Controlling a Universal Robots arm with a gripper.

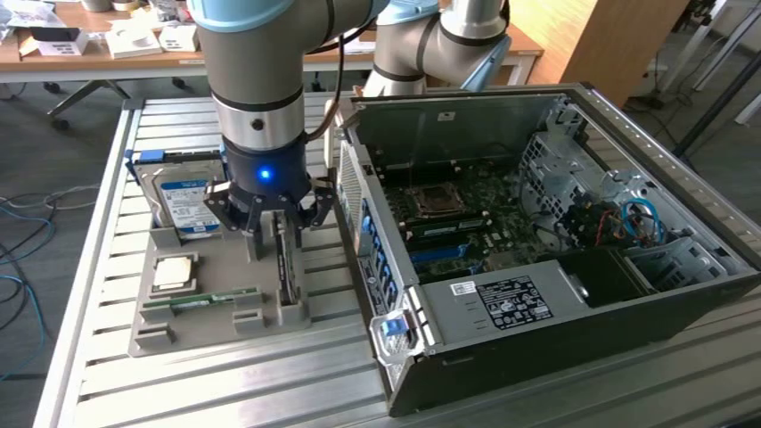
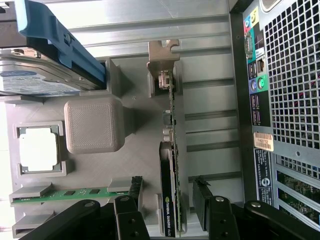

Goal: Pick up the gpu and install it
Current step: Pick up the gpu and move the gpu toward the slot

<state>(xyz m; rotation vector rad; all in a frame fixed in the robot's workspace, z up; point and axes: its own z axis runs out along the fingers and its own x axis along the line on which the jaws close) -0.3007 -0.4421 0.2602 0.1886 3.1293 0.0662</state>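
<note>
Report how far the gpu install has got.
Done: nothing yet; the gpu stands on edge in the gray tray. In hand: the open gripper straddles it, not gripping. Left: the pick-up and the install in the computer case.

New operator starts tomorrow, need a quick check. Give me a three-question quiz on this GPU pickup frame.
1. True or false: the GPU stands on edge in the grey fixture, outside the computer case.
2. The pincer is: A shut on the GPU; B open, straddling the GPU; C open, over the case.
3. Fill in: the square chip in the fixture is a ___.
Key: 1 true; 2 B; 3 CPU.
</note>
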